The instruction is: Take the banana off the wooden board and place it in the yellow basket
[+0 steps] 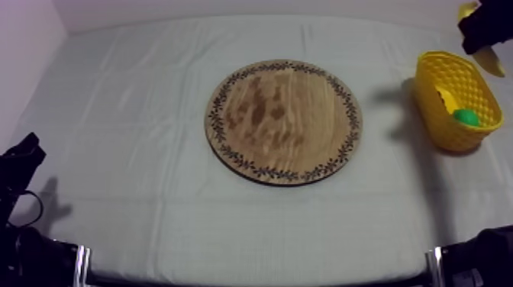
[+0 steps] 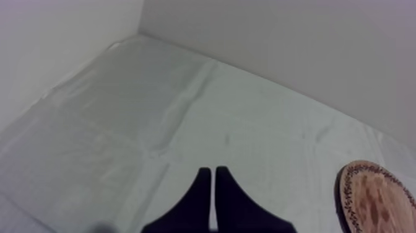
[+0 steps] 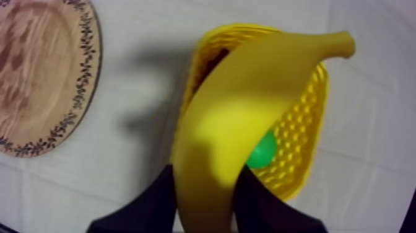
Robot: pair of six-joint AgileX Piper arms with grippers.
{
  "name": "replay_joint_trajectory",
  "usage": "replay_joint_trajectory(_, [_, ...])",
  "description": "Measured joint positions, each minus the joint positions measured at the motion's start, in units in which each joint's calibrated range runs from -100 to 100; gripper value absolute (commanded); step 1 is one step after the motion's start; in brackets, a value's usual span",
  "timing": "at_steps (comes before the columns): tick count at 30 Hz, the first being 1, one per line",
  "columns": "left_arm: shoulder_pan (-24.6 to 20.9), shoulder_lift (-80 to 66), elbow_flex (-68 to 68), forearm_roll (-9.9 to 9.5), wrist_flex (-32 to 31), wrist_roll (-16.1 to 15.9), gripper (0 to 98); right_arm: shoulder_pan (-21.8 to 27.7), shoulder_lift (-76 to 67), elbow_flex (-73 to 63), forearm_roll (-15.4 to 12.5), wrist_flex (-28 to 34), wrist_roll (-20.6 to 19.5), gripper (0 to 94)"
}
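Note:
My right gripper (image 1: 482, 30) hangs above and just behind the yellow basket (image 1: 456, 99), shut on the yellow banana (image 1: 492, 62); the banana's ends stick out above and below the fingers. From the right wrist, the banana (image 3: 247, 118) lies between my fingers (image 3: 151, 201) directly over the basket (image 3: 303, 149). A green fruit (image 1: 466, 117) lies inside the basket. The round wooden board (image 1: 284, 120) with its patterned rim sits bare at the table's middle. My left gripper (image 2: 213, 176) rests low at the left over the cloth, fingers together as a narrow wedge, holding nothing.
The basket stands near the table's right edge. A yellow piece (image 1: 446, 98) shows inside it beside the green fruit. The back wall runs close behind the right gripper. The board's edge (image 2: 377, 198) lies off to the side of my left gripper.

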Motion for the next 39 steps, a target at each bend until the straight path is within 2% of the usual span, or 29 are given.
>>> replay_joint_trajectory(10, [0.00,0.00,0.00,0.00,0.00,0.00,0.1,7.03,0.64,-1.83,1.40,-0.09,2.73,28.8])
replay_joint_trajectory(14, [0.00,0.00,0.00,0.00,0.00,0.00,0.1,7.20,1.40,-0.59,1.49,-0.89,2.37,28.9])
replay_joint_trajectory(20, [0.00,0.00,0.00,0.00,0.00,0.00,0.1,7.10,4.09,3.03,1.69,-5.35,0.89,28.8])
replay_joint_trajectory(30, [0.00,0.00,0.00,0.00,0.00,0.00,0.1,6.67,14.45,4.11,1.46,-11.47,-2.26,29.0])
replay_joint_trajectory(39, [0.00,0.00,0.00,0.00,0.00,0.00,0.1,6.25,22.90,3.98,1.66,-17.24,-3.44,34.4])
